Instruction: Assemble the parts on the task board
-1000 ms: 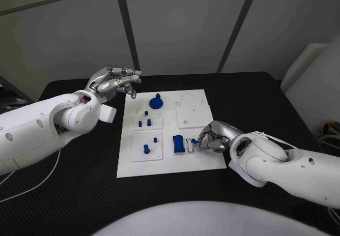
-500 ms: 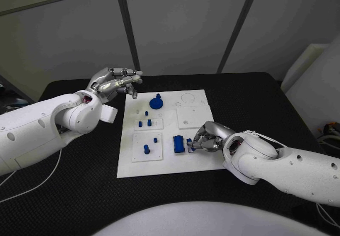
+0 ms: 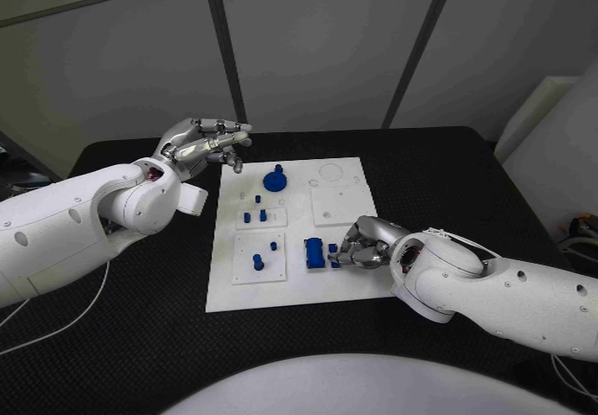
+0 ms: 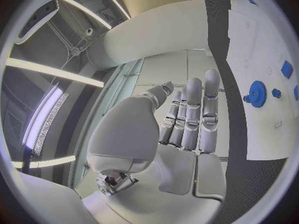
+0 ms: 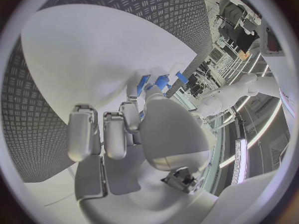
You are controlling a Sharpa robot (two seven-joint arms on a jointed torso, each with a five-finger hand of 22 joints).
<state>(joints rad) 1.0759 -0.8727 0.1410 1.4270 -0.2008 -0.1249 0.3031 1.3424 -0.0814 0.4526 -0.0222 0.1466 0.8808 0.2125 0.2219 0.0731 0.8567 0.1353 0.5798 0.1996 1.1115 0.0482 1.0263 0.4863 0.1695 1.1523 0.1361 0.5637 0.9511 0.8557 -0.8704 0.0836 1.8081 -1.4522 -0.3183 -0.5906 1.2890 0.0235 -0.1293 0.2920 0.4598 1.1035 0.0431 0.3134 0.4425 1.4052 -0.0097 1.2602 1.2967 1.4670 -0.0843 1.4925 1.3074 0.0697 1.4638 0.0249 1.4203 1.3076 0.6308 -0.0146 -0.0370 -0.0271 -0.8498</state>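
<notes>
Fingers of your right hand [image 3: 361, 249] curl onto a small blue part [image 3: 334, 254] just beside the blue block [image 3: 313, 253]; your left hand [image 3: 200, 143] hangs empty, loosely curled.

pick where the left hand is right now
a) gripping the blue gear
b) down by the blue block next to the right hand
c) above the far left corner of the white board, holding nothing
c: the left hand hovers over the task board at its far left corner with nothing in its fingers; the blue gear stands apart from it.
</notes>
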